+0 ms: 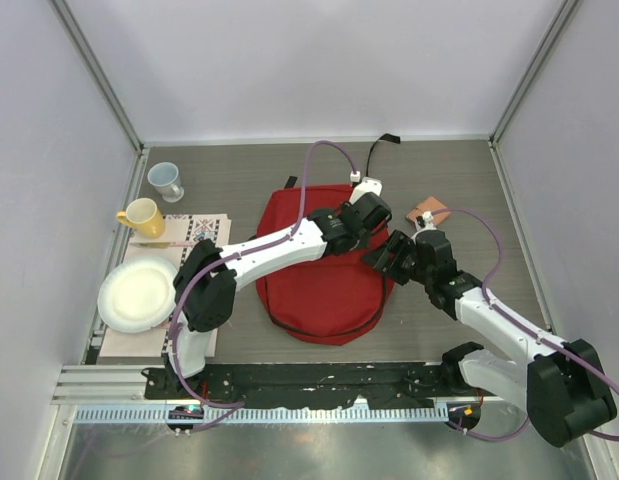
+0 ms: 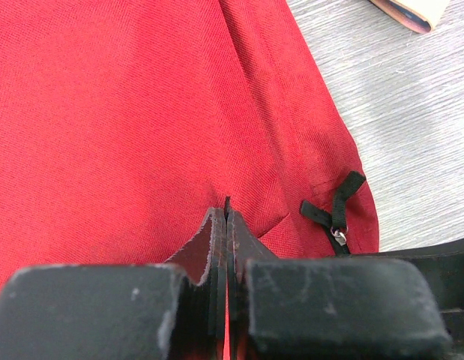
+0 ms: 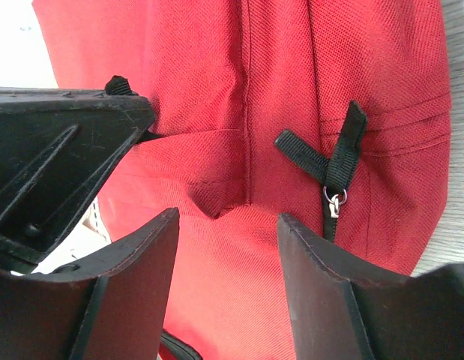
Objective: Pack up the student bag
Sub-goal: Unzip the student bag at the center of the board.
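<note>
Top external view: a grey wood-grain table (image 1: pixel 239 180) sits inside a booth of plain white walls (image 1: pixel 309 60) with metal posts at the corners. A black rail (image 1: pixel 319 378) runs along the table edge on the arm-base side of the student bag (image 1: pixel 319 290).

The student bag lies flat at the middle of the table. Its long axis runs from the arm bases toward the back wall, tilted a little. Its rounded end, edged in black trim, points at the bases, and its straighter end points at the back wall.

Left of the bag lie a patterned placemat (image 1: pixel 194 232) and a white plate (image 1: pixel 137 296). A yellow mug (image 1: pixel 141 217) and a pale blue cup (image 1: pixel 166 180) stand left of the bag toward the back wall. Just off the bag's far right corner rests a small pinkish book (image 1: pixel 428 211).

The left gripper (image 2: pixel 226 206) is over the bag's far right part. Its fingers are pressed together on a black tab of the bag. The right gripper (image 3: pixel 228 217) is at the bag's right edge with its fingers apart, holding nothing. A raised fold of fabric shows between them, and a zipper pull (image 3: pixel 335 202) with black tabs lies just beside.
</note>
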Controlling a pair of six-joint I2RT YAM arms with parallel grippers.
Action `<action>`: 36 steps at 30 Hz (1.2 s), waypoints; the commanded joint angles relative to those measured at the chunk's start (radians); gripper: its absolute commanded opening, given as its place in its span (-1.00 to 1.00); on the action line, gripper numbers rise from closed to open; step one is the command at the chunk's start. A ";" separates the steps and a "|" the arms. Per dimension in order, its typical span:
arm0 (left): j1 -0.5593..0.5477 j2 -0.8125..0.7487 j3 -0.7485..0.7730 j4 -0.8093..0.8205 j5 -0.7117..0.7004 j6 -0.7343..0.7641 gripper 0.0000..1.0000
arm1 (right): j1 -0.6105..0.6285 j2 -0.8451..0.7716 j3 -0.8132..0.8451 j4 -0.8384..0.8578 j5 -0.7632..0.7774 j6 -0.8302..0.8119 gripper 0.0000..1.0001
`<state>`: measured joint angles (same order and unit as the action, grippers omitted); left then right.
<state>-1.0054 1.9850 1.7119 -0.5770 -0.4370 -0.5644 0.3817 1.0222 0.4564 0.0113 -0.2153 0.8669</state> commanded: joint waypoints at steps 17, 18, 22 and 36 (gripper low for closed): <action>0.005 -0.064 -0.008 0.039 0.003 -0.006 -1.00 | -0.049 0.081 0.027 0.174 -0.042 -0.037 -0.07; 0.005 -0.064 -0.009 0.037 0.003 -0.006 -1.00 | -0.049 0.084 0.025 0.185 -0.050 -0.034 -0.10; 0.005 -0.061 -0.009 0.040 0.009 -0.008 -1.00 | -0.056 0.087 0.021 0.213 -0.082 -0.032 -0.31; 0.008 -0.078 -0.043 0.043 0.000 -0.009 -1.00 | -0.069 0.066 0.007 0.204 -0.061 -0.019 -0.99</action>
<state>-1.0016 1.9827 1.6852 -0.5636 -0.4217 -0.5682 0.3195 1.1137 0.4561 0.1688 -0.3008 0.8444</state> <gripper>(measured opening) 0.009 0.033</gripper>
